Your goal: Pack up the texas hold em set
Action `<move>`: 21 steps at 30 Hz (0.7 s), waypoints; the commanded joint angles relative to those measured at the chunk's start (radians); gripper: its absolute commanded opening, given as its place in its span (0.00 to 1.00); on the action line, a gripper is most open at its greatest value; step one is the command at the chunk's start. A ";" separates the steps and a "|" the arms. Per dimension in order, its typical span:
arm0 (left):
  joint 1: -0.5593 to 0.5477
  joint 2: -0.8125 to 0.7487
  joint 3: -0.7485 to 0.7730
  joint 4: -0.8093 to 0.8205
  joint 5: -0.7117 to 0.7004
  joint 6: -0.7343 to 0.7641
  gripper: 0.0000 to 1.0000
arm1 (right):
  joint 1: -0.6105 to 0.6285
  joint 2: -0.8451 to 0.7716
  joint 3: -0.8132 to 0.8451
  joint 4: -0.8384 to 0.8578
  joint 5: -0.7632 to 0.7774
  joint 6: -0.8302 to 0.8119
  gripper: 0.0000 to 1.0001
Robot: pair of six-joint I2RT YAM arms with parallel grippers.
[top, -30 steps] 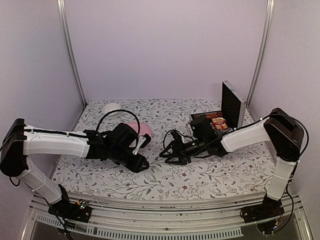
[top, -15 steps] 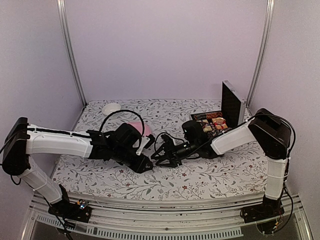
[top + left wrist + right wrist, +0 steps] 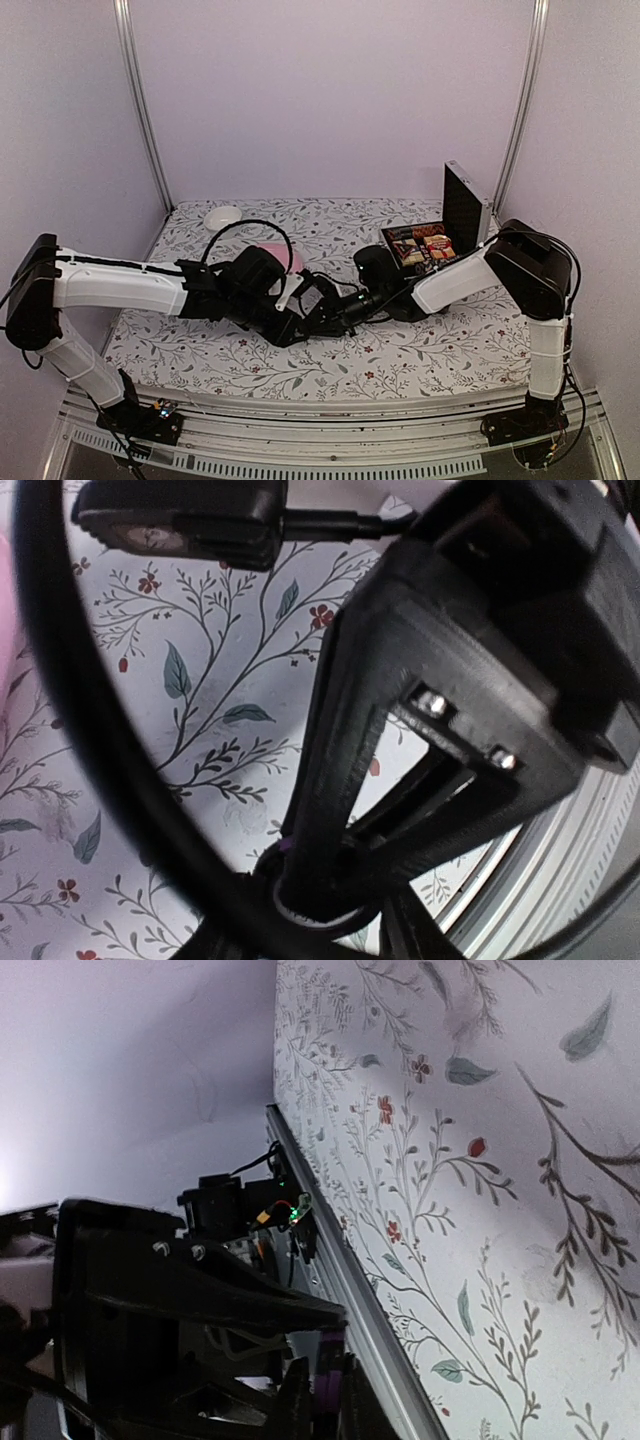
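Note:
Both grippers meet over the middle of the table. A small purple and white poker chip stack (image 3: 300, 918) sits between them, and my left gripper (image 3: 297, 322) is shut on it. From the right, my right gripper (image 3: 322, 306) has its fingers shut on the same chip stack (image 3: 331, 1360). In the right wrist view the purple edge shows between the two fingertips. The silver case (image 3: 466, 204) stands open at the back right, lid upright, with card decks and chips in its black base (image 3: 421, 244). The marker is not visible.
A pink plate (image 3: 287, 256) lies just behind the left wrist. A small white bowl (image 3: 223, 215) sits at the back left. The table's front rail (image 3: 350, 1280) runs close below the grippers.
The right gripper has travelled left to the left gripper and closed its fingers on the chip stack. The left gripper has shifted slightly right, still holding it.

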 commanded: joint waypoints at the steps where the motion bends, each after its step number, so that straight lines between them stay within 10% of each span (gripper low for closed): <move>1: -0.012 0.008 0.028 0.027 -0.007 0.019 0.04 | 0.011 0.010 0.014 0.024 -0.024 -0.010 0.04; 4: -0.013 0.001 0.027 0.029 -0.021 0.022 0.10 | 0.009 -0.015 0.010 0.017 -0.006 -0.030 0.03; 10: -0.014 -0.120 -0.033 0.043 -0.134 0.059 0.70 | -0.042 -0.129 -0.019 -0.116 0.130 -0.129 0.02; 16: 0.061 -0.330 -0.093 0.081 -0.223 0.104 0.88 | -0.102 -0.299 0.088 -0.648 0.552 -0.495 0.03; 21: 0.403 -0.382 -0.006 -0.015 -0.073 0.095 0.90 | -0.224 -0.381 0.115 -0.869 0.802 -0.720 0.03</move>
